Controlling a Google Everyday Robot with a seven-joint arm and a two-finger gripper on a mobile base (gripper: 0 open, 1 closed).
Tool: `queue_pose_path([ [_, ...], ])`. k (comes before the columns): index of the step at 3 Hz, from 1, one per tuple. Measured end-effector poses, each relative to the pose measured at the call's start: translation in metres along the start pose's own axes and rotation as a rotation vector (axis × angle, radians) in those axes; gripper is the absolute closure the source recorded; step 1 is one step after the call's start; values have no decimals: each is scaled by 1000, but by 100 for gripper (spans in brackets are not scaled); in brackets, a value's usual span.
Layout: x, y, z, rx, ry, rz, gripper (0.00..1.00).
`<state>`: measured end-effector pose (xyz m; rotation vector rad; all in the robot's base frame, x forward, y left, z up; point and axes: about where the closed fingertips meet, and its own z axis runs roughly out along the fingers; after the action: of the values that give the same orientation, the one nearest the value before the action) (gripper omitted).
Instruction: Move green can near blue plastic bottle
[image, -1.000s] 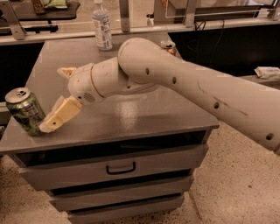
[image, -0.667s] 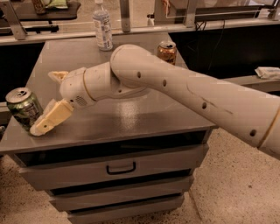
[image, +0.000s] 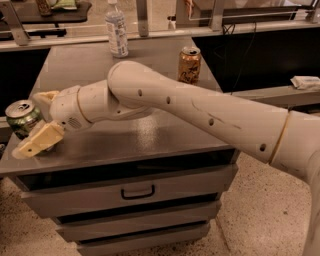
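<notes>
The green can (image: 21, 116) with a silver top stands at the front left corner of the grey cabinet top (image: 150, 137). My gripper (image: 30, 122) is at that corner and open. One cream finger (image: 39, 140) lies in front of the can and the other (image: 45, 95) behind it, so the can sits between them near their tips. The blue plastic bottle (image: 116, 30), clear with a white cap and a bluish label, stands at the far edge of the top, well away from the can.
An orange-gold can (image: 189, 64) stands at the back right of the top. My arm (image: 200, 112) spans the top from the right. Drawers with a handle (image: 137, 191) are below. The can is close to the left edge.
My gripper has moved left toward the green can, and its fingers now straddle the can. The can, the bottle and the orange-gold can have not moved.
</notes>
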<state>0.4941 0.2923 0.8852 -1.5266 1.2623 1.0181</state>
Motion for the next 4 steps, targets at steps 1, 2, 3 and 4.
queue_pose_path([
  [1, 2, 1, 11, 0, -11, 23, 37],
  [2, 5, -1, 12, 17, -21, 45, 60],
  [3, 10, -19, -13, 88, -34, 71, 84],
  [4, 17, -53, -69, 219, -63, 92, 100],
])
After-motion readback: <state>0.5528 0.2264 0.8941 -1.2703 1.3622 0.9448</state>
